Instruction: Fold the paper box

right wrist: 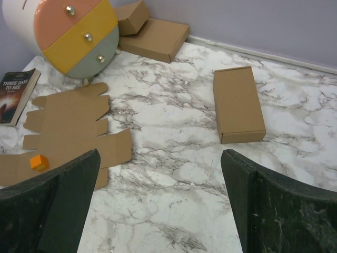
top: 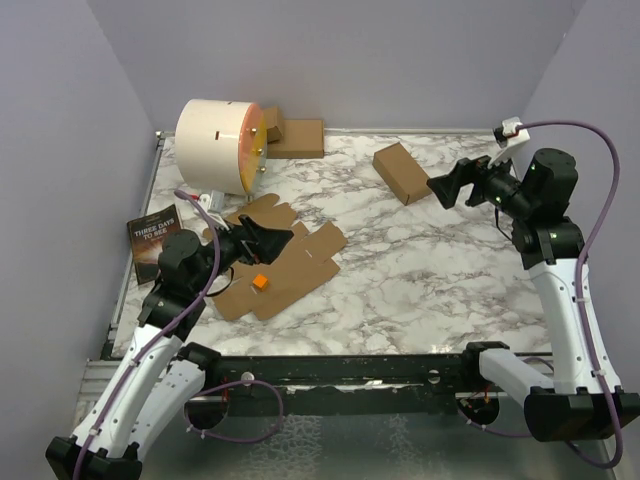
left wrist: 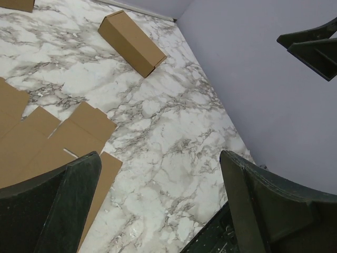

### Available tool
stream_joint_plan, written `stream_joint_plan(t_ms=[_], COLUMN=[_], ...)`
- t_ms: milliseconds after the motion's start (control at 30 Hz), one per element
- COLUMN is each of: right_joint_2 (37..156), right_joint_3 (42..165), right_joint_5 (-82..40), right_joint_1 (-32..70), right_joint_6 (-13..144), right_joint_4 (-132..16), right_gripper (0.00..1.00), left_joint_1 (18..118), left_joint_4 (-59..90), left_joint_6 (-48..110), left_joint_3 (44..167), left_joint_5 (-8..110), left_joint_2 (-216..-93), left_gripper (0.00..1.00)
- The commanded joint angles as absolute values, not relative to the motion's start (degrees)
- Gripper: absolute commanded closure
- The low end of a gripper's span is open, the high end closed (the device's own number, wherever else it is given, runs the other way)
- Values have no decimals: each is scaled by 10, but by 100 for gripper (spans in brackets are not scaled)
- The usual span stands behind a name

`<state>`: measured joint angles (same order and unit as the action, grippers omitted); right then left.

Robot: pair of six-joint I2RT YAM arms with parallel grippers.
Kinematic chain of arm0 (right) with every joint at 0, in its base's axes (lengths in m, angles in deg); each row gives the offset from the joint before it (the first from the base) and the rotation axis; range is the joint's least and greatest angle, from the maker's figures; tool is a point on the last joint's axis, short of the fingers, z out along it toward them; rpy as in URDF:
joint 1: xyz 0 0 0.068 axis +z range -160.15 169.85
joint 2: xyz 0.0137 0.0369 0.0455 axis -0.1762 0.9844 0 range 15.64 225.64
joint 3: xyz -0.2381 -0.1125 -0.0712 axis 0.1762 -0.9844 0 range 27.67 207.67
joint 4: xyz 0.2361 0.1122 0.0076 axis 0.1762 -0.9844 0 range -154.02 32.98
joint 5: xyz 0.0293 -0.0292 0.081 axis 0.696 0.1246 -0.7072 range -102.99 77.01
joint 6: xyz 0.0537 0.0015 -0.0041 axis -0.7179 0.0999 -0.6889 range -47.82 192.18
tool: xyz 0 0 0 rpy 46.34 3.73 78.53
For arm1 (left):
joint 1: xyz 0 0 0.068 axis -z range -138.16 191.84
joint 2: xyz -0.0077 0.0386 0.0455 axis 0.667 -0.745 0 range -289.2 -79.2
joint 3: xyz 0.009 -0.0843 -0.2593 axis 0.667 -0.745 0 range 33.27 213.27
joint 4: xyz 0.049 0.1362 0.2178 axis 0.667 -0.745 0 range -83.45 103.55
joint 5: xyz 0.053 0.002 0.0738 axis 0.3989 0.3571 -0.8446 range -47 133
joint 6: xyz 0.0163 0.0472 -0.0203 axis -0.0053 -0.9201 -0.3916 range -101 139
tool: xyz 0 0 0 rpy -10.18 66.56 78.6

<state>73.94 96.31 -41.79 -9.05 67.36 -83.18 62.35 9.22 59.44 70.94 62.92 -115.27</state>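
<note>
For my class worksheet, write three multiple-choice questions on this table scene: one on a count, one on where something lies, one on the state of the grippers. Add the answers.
1. How many knobs show on the round cabinet front?
A) one B) three C) six

2. Where does the orange block lie?
A) atop the round cabinet B) inside a gripper C) on the paper box

3. The left gripper and right gripper are:
A) both open, empty B) both shut C) one shut on the paper box

Answers: B, three knobs show on the front; C, the block sits on the flat sheet; A, each wrist view shows fingers wide apart with nothing between.

Marble table [top: 420, 270] w/ flat paper box [top: 315, 250], carton [top: 402, 172], book [top: 150, 238]
</note>
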Motion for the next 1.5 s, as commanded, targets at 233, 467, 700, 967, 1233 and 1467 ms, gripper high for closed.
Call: stream_joint_plan(t_ms=[233,467,700,967,1233,1467], right_joint_2=[729,724,731,737,745,751], right_joint_3=[939,871,786,691,660,661], right_joint_5=[-449,-572,-673,-755,-709,-686], right_joint_1=[-94,-95,-94,-105,-120,-122], right_joint_6=[665,754,820,853,872,878], right_joint_4=[-822,-792,-769,-705,-684,-690], right_gripper=[1,1,1,1,1,1], left_joint_1=[622,622,621,678,709,707], left_joint_4=[71,20,-97,-205,-199,-194], left_joint_6=[604,589,569,552,565,522], left_joint_3=[688,684,712,756,767,788], left_joint_5=[607,568,511,370,298,253], left_joint_2=[-1138,-1135,-1207,-1309,-1388,-1446], left_gripper=[1,2,9,12,17,17])
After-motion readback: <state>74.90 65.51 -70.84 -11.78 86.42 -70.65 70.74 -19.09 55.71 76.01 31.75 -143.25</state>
